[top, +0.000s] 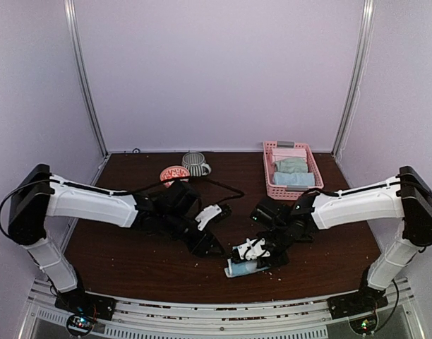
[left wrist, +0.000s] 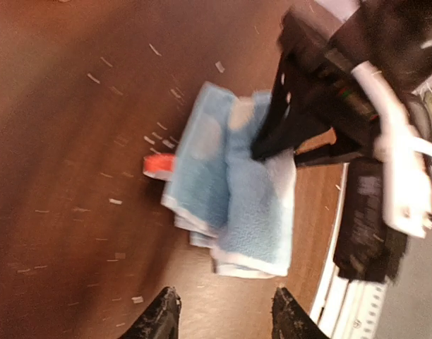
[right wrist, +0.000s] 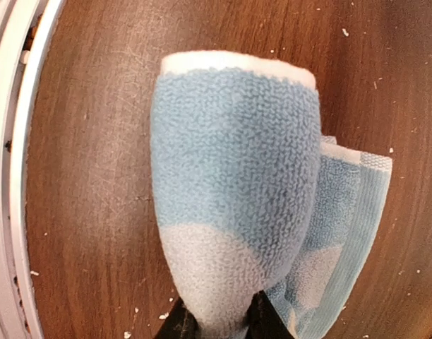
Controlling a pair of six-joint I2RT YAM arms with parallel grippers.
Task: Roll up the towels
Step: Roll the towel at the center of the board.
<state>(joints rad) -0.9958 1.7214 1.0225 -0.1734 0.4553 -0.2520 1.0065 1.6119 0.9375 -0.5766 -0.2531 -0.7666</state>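
A light blue towel with pale dots (top: 243, 269) lies partly rolled near the table's front edge. In the left wrist view the towel (left wrist: 230, 183) shows an orange tag at its left side. My right gripper (top: 260, 256) is shut on the towel's rolled fold (right wrist: 237, 183), its black fingertips (right wrist: 179, 326) pinching the pale end. My left gripper (left wrist: 226, 314) is open and empty, just short of the towel's white hem; it sits left of the towel in the top view (top: 212, 247). Rolled towels, pink, grey-green and blue (top: 292, 169), lie in the basket.
A pink lattice basket (top: 269, 185) stands at the back right. A striped cup (top: 195, 164) and a red round bowl (top: 174, 173) sit at the back centre. The white metal rail (top: 223, 311) runs along the table's near edge. Small white crumbs dot the wood.
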